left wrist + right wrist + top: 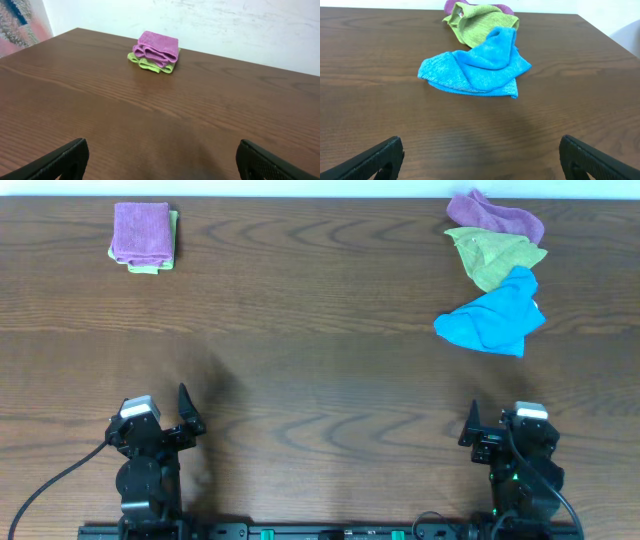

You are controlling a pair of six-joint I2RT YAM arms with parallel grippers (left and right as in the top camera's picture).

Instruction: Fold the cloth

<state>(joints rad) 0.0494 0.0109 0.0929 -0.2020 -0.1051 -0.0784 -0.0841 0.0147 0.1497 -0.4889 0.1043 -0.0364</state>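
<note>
The sky-blue cloth (pixel 492 317) lies crumpled on the table at the right, and shows ahead in the right wrist view (pixel 476 67). My right gripper (pixel 480 152) is open and empty, well short of it near the table's front edge (pixel 478 430). My left gripper (pixel 161 157) is open and empty at the front left (pixel 185 420), far from the cloth.
A crumpled yellow-green cloth (pixel 495 252) touches the blue cloth's far side, with a purple cloth (pixel 497 215) behind it. A folded purple cloth (pixel 142 232) sits on a folded yellow-green cloth (pixel 150 267) at the back left, seen also in the left wrist view (pixel 156 47).
</note>
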